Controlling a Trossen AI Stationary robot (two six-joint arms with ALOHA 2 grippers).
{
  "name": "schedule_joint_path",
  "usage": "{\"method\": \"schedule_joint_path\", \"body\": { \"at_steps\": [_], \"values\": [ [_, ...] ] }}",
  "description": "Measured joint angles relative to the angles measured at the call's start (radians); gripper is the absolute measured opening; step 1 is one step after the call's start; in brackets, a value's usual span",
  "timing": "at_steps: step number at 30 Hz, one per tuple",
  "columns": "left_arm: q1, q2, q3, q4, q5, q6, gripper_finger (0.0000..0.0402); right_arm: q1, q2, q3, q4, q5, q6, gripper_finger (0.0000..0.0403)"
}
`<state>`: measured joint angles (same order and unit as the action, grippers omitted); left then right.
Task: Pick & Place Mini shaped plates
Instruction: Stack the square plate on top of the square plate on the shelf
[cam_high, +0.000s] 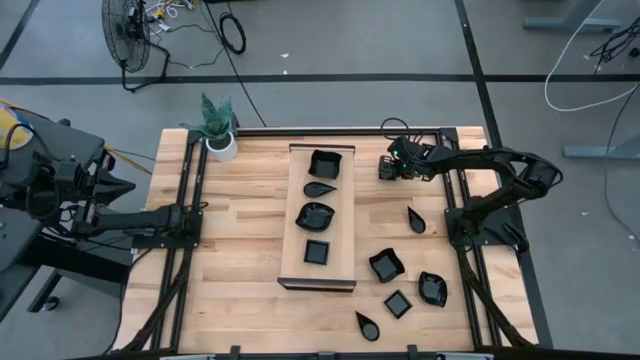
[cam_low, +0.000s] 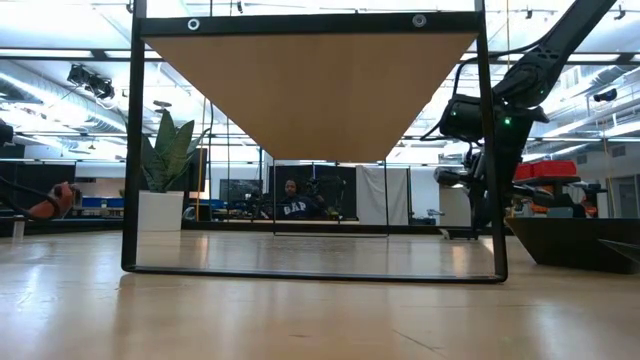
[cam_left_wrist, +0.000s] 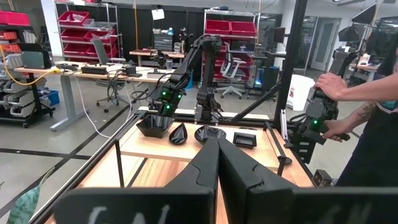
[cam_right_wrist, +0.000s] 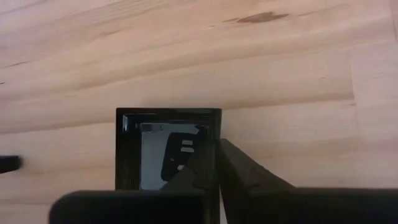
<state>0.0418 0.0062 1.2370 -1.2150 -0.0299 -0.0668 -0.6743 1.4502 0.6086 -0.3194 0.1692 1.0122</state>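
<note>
Right end effector (cam_high: 388, 168) lowered, fingers pinched; left arm parked

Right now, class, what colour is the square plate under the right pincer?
Glossy black square plate; clearest in the right wrist view.

Lighting was pretty even from where I sat, bright overhead strips on the ceiling (cam_low: 60, 90) washing the table (cam_high: 240, 240) with only soft shadows. The glossy square plate (cam_right_wrist: 158, 146) threw back a pale reflection. My left wrist feed had its own fingers (cam_left_wrist: 214, 168) blurry up close, room behind sharp.

Potted plant (cam_high: 218, 125) beside wooden board (cam_high: 342, 215); fan (cam_high: 128, 35) beyond.
</note>
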Motion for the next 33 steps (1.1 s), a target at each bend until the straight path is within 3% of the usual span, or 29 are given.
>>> {"method": "schedule_joint_path", "body": {
  "at_steps": [14, 33],
  "values": [
    [0.0, 0.0, 0.0, 0.0, 0.0, 0.0, 0.0014, 0.0, -0.03, 0.001, -0.003, -0.002, -0.038, 0.0002],
    [0.0, 0.0, 0.0, 0.0, 0.0, 0.0, 0.0014, 0.0, -0.322, 0.001, -0.163, 0.017, -0.001, 0.0001]
  ]
}}
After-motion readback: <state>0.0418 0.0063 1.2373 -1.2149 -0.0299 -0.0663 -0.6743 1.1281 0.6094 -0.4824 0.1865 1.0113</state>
